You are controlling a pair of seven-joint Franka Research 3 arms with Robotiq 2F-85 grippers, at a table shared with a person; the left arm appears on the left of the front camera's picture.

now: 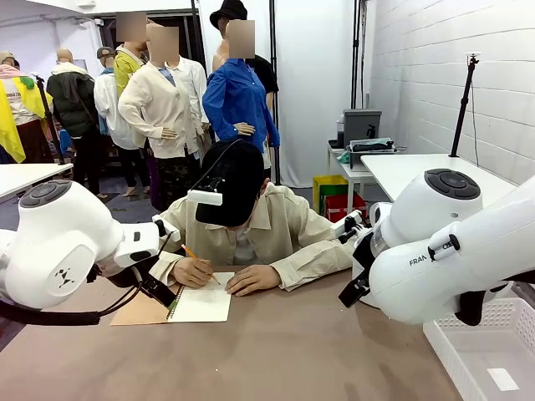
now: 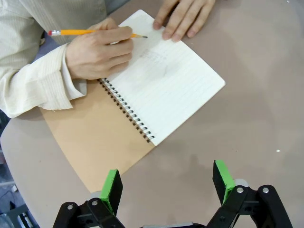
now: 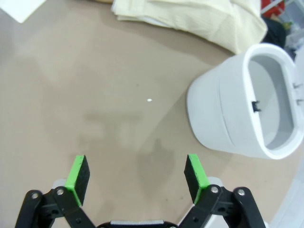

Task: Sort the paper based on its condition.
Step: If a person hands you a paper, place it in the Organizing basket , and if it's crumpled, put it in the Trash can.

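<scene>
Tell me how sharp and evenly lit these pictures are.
Front view: soft even light, sharp on the notebook, no glare. Left wrist view: sharp, a faint shadow on the table ahead of the left hand. Right wrist view: slightly soft, dim shadows ahead of the right hand; the white bin looks bulged.

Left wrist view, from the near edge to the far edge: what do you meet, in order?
Left gripper, open over the bare table → spiral notebook, lying open → person's hand lying flat on the notebook's far edge.
</scene>
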